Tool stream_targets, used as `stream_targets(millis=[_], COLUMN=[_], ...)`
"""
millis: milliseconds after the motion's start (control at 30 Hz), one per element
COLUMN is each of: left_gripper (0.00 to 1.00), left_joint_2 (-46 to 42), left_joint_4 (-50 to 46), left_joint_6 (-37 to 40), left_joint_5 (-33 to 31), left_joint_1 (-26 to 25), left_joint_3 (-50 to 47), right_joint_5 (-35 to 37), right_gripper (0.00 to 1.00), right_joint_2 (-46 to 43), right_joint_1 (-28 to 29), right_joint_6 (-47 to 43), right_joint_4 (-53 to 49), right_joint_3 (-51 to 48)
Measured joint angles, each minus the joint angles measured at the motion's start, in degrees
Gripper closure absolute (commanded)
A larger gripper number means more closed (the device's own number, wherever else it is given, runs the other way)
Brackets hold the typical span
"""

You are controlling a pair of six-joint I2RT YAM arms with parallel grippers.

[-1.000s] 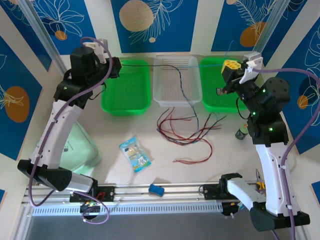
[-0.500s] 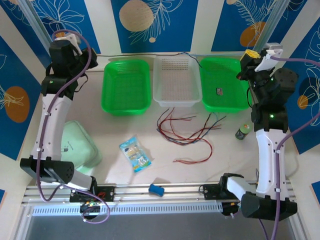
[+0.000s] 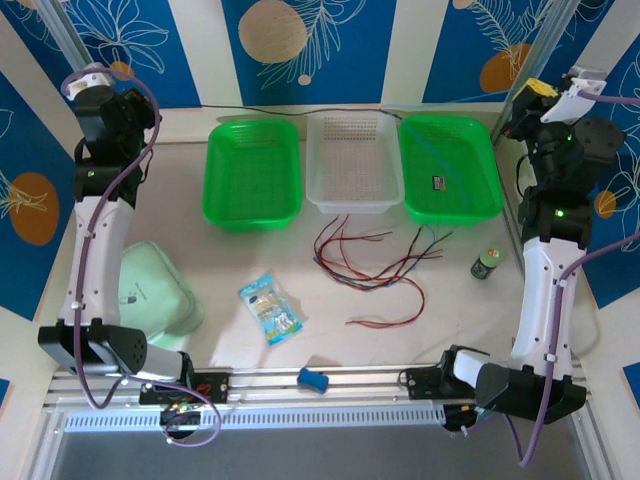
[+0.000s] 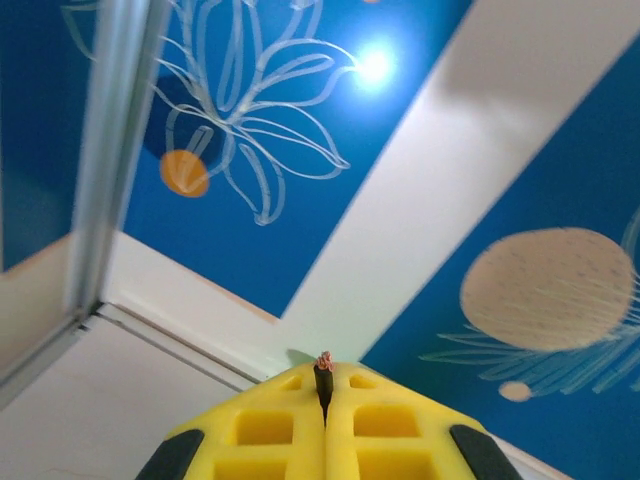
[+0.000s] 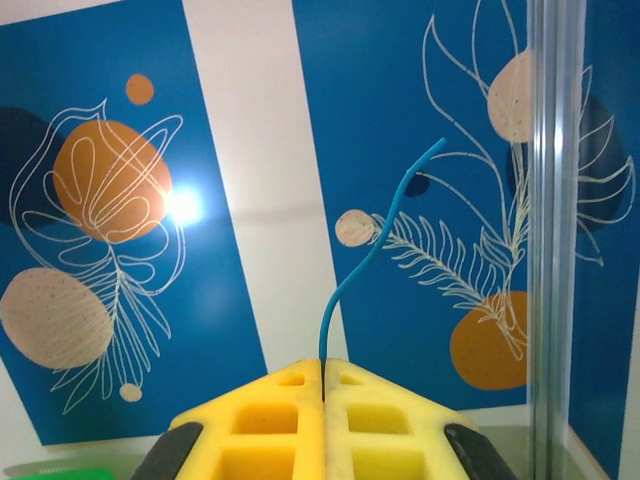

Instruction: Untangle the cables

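Note:
A loose tangle of red, black and dark cables (image 3: 368, 262) lies on the table in front of the baskets. My left gripper (image 3: 98, 88) is raised at the far left, shut on a black cable end (image 4: 324, 376) whose copper tip pokes out between the yellow pads (image 4: 270, 430). That black cable (image 3: 270, 111) hangs in the air between my grippers. My right gripper (image 3: 541, 90) is raised at the far right, shut on a thin blue cable (image 5: 372, 248) that curves up out of its yellow pads (image 5: 385, 425).
Two green baskets (image 3: 252, 212) (image 3: 452, 214) flank a clear basket (image 3: 354, 204) at the back. A snack packet (image 3: 270, 308), a pale green bag (image 3: 155, 296), a small can (image 3: 486, 264) and a blue object (image 3: 314, 379) on the near rail are also here. Wall panels and metal posts stand close to both grippers.
Both arms have swung up and outward toward the side walls, each keeping its cable. The black cable has been drawn out of the tangle and now hangs in the air between the grippers.

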Motion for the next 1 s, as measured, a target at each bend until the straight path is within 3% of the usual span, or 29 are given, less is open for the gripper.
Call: stream_targets(millis=[433,833,1000], left_gripper=[1.0,1.0,1.0], left_joint_2=[-1.0,5.1,10.4], left_joint_4=[1.8,4.8,5.4], left_joint_6=[-2.9,-8.2,-8.5], left_joint_5=[-2.1,13.1,17.5], left_joint_1=[4.4,2.8,0.3], left_joint_3=[1.6,7.4,14.5], right_joint_5=[-0.3,-8.6,-10.1], right_gripper=[1.0,1.0,1.0], right_joint_2=[0.4,6.8,9.4], right_joint_1=[-4.4,0.3,4.7], right_joint_6=[2.0,4.1,4.0], right_joint_4=[-0.1,-1.6,-2.6], right_joint_3=[2.5,12.4,18.8])
